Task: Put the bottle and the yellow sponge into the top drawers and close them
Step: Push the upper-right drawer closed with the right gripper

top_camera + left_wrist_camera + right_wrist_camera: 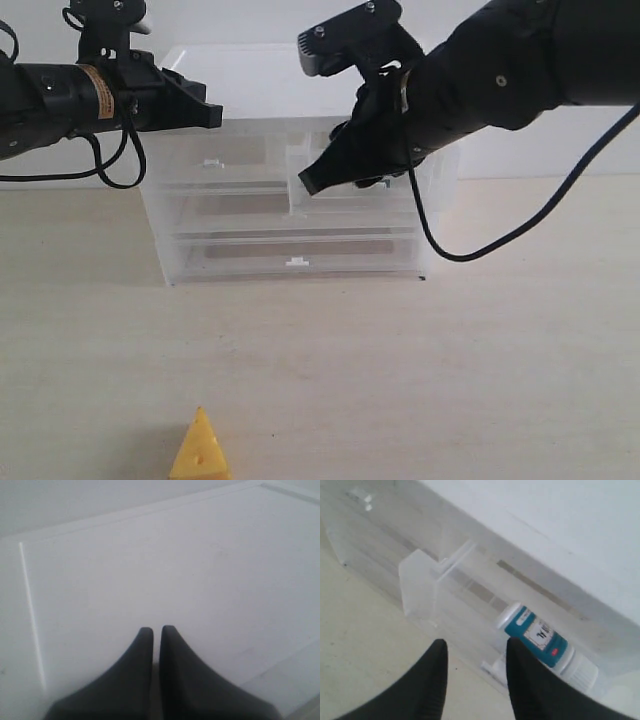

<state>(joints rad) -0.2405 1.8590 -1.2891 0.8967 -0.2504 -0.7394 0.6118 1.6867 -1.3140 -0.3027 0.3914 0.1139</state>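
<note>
**At the drawer cabinet: bottle in the drawer, sponge on the table**

In the exterior view, a translucent cabinet (pixel 290 240) with a white top stands at the back of a pale table (pixel 450 380). The right top drawer (pixel 300 165) juts forward from the cabinet front. The left top drawer (pixel 215 165) sits flush and closed. The right gripper (pixel 312 182) hangs just in front of the protruding drawer, tips angled down. The left gripper (pixel 213 115) is held level above the left end of the cabinet top. The yellow sponge (pixel 200 452) stands upright on the table, well apart from the cabinet and from both arms.

In the left wrist view, the left gripper (pixel 156 630) has its fingers (pixel 140 670) drawn together, with only a thin slit between them and nothing in it. Beneath them is the plain white top of the cabinet (pixel 175 555).

In the right wrist view, the right gripper (pixel 476 650) has its fingers (pixel 437 675) spread apart, with nothing between them. The bottle (pixel 537 636) lies on its side beyond the fingers, teal label up, and no finger touches it. It is seen through clear plastic and appears to rest inside the right top drawer (pixel 420 585), whose front wall stands clear of the cabinet (pixel 545 540).
</note>
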